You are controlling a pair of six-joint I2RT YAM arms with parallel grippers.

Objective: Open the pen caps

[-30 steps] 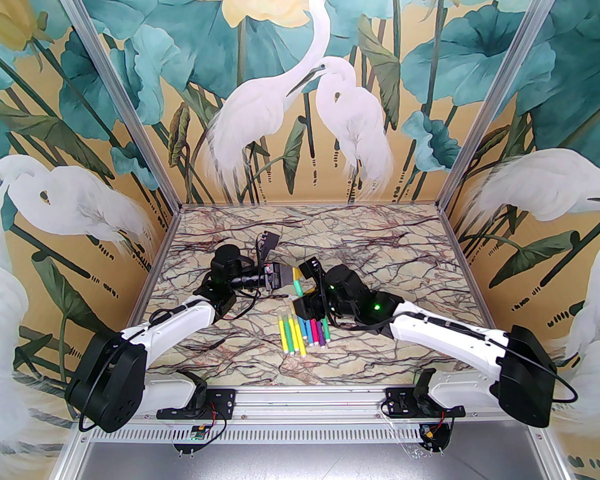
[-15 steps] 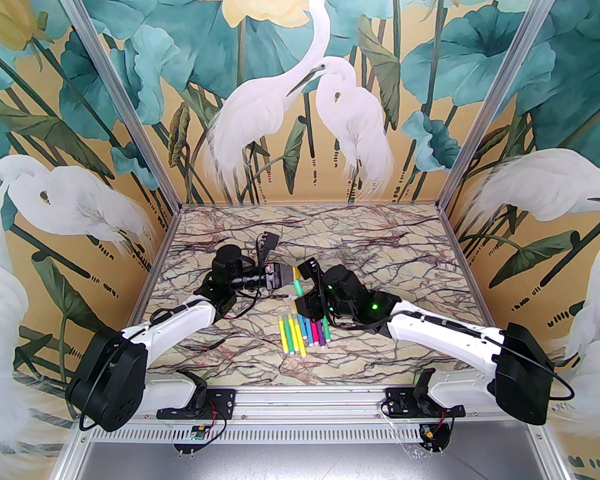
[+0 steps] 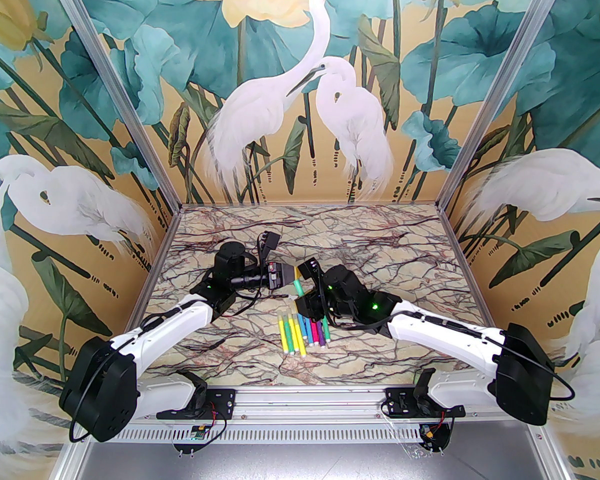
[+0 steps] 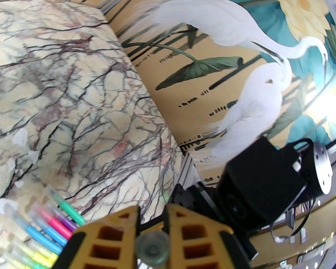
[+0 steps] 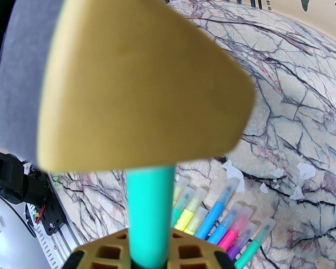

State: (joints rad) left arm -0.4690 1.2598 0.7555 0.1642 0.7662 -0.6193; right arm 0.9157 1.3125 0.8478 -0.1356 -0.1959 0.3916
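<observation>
Moved since earlier: left arm (image 3: 152,329) has its black elbow joint lower and further left than a second ago; the right gripper (image 3: 300,296) (image 5: 148,251) has drawn its jaws in onto the teal pen (image 3: 297,286) (image 5: 150,206); the row of pens (image 3: 304,330) (image 5: 221,220) (image 4: 44,228) on the desk (image 3: 405,268) has not shifted.
Left side: the left gripper (image 3: 287,273) (image 4: 152,210) is closed tight on the pen cap (image 4: 152,247), a clear round end seen head-on between its yellow fingers (image 4: 112,234).
Right side: clamped around the teal barrel, which rises from between its fingers.
Held pen: in the air between both grippers, above the desk, with the barrel running from the right gripper into the left one. A blurred yellow finger of the left gripper hides the cap end in the right wrist view, so I cannot tell whether cap and barrel have parted.
Row: yellow, blue, pink, purple and teal pens lying side by side, just nearer the arm bases than the grippers.
Row ends: translucent caps (image 5: 230,188) sit on the far ends of these pens.
Surface: pale marble pattern with dark veins.
Litter: small white paper scraps (image 5: 305,170) (image 4: 20,136) lie on the desk near the row's capped ends.
</observation>
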